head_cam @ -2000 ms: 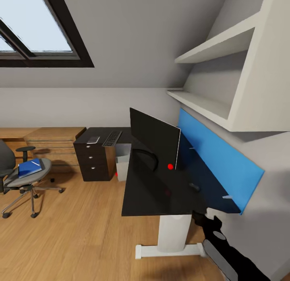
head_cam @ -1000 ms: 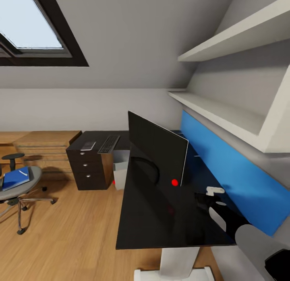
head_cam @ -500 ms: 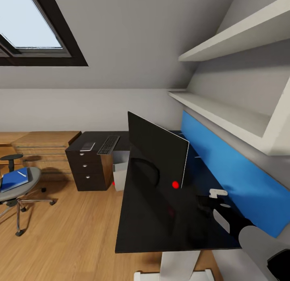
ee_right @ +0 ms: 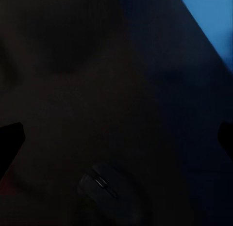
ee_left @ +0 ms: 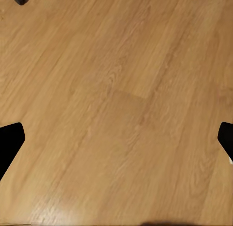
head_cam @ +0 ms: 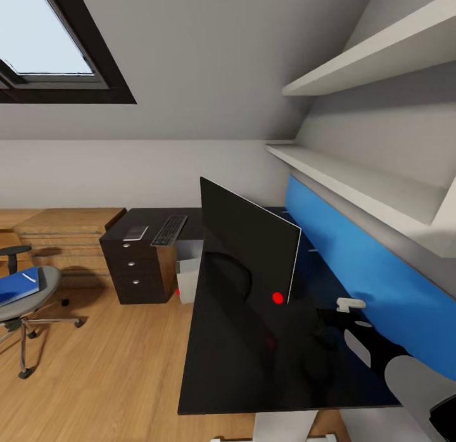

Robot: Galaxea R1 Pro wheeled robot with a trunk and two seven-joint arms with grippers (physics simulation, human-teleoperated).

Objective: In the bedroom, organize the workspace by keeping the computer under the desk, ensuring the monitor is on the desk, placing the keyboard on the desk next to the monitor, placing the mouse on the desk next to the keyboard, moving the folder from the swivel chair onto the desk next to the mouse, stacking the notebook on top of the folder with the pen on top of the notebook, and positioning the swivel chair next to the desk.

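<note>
Glossy black desk (head_cam: pixel 240 359) carries wide black monitor (head_cam: pixel 248 240); R gripper (ee_right: pixel 116 134) fingers wide above small black mouse (ee_right: pixel 103 183). L gripper (ee_left: pixel 116 138) wide over wood floor (ee_left: pixel 116 90).

Around me lay a wood-plank floor (head_cam: pixel 114 366) under a sloped grey ceiling with a dark-framed skylight (head_cam: pixel 50 49). White shelves (head_cam: pixel 354 176) hung above a blue wall panel (head_cam: pixel 367 265); a light-wood drawer chest (head_cam: pixel 63 236) stood against the far wall.
</note>
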